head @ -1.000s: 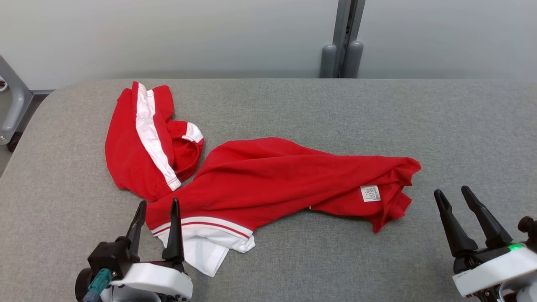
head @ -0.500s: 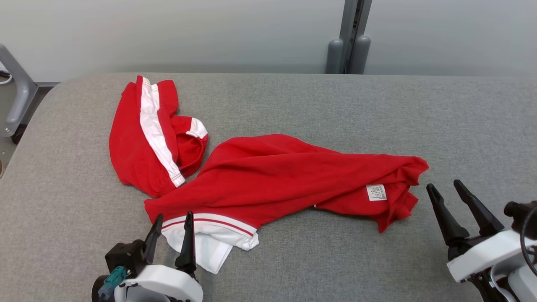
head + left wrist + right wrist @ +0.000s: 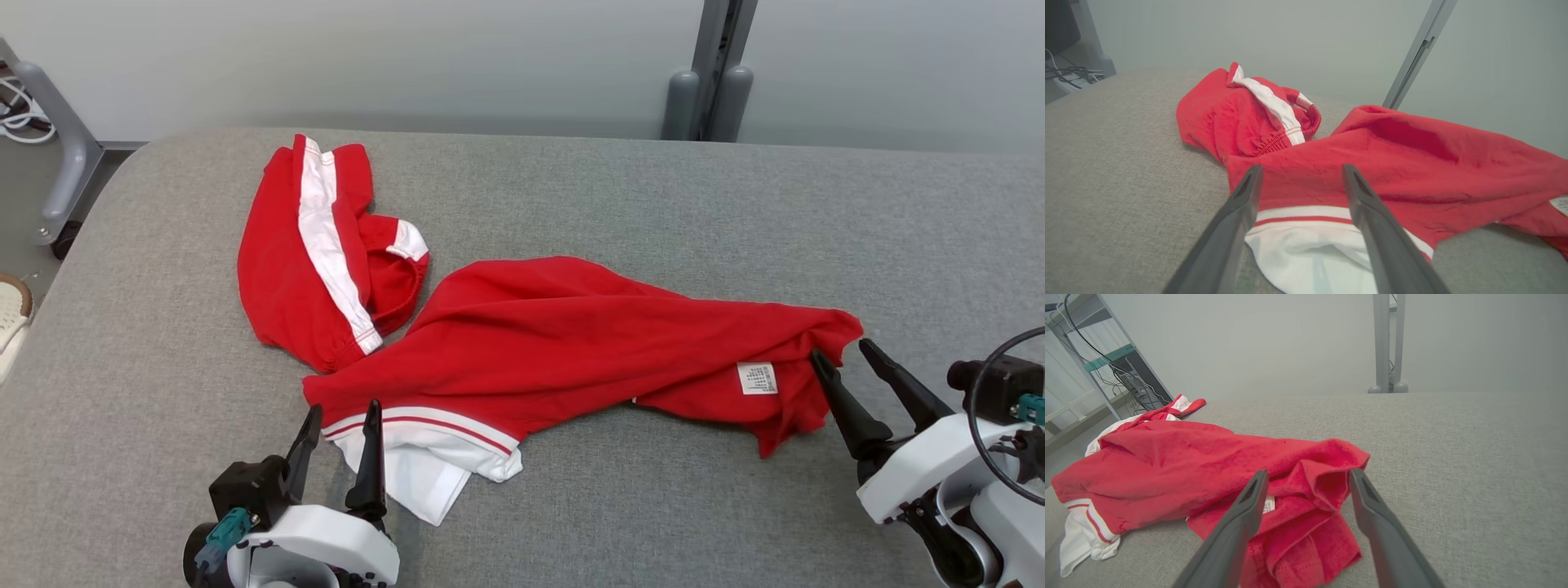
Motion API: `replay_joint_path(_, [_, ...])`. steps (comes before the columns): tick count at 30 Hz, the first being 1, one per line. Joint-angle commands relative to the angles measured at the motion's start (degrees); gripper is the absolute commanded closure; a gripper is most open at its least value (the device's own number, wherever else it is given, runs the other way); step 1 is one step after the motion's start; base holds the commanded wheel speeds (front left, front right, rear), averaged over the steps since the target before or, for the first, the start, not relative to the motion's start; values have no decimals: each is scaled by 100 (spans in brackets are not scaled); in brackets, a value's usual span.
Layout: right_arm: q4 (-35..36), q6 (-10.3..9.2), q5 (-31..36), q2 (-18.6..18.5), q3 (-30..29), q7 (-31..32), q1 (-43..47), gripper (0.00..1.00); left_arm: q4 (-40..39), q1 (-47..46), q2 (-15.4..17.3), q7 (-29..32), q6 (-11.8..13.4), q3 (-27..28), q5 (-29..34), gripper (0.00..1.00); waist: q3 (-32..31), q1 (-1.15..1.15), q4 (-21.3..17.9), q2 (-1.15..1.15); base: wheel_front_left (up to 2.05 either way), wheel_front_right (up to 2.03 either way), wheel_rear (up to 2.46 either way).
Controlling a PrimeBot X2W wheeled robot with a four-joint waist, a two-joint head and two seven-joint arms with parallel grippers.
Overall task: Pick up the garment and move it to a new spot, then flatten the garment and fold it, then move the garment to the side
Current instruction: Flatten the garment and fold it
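A red garment point(image 3: 571, 343) with white stripes lies crumpled across the grey table point(image 3: 653, 204), one part bunched at the back left and a white hem point(image 3: 424, 474) at the front. My left gripper point(image 3: 343, 408) stands open at that white hem point(image 3: 1306, 245), its fingers point(image 3: 1241, 212) straddling the striped edge. At the garment's right end point(image 3: 1306, 490), near a small white label point(image 3: 758, 378), my right gripper point(image 3: 841, 355) is open, the cloth lying between its fingers point(image 3: 1249, 506). Neither holds the cloth.
A grey post point(image 3: 710, 90) stands behind the table's far edge. A metal frame leg point(image 3: 69, 171) and cables point(image 3: 20, 106) are off the table's left, and a shoe point(image 3: 10, 310) shows on the floor there. Bare grey surface spreads at the right and back.
The camera has turned, shifting the scene rightward. My left gripper has drawn back lower on the white hem; my right gripper has moved in to the garment's right end.
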State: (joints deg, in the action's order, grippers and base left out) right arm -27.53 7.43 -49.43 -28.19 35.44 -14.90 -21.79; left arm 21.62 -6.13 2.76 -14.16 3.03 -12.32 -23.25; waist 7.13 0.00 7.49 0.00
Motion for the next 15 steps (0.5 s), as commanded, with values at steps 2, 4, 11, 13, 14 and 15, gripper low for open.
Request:
replay_joint_path(2, [-65, 12, -92, -41, 123, -37, -95, 0, 19, -70, 23, -19, 0, -1, -29, 0, 7, 0, 32, 0, 0, 0, 0])
replay_joint_path(4, [-106, 12, -155, -56, 201, -36, -165, 29, 31, -84, 23, -30, 0, -4, -42, 0, 10, 0, 59, 0, 0, 0, 0])
replay_joint_path(11, [-199, 12, -272, -53, 341, -37, -263, 76, 52, -105, 23, -57, 39, -27, -48, 0, 11, 0, 122, 0, 0, 0, 0])
replay_joint_path(13, [-222, 12, -302, -38, 361, -38, -300, 100, 58, -106, 23, -64, 48, -28, -55, 0, 3, 0, 124, 0, 0, 0, 0])
replay_joint_path(14, [-222, 12, -313, -31, 370, -38, -310, 100, 60, -104, 24, -63, 58, -22, -60, 0, -4, 0, 121, 0, 0, 0, 0])
replay_joint_path(15, [-223, 12, -314, -29, 382, -38, -314, 100, 63, -99, 29, -67, 58, -17, -63, 0, -13, 0, 116, 0, 0, 0, 0])
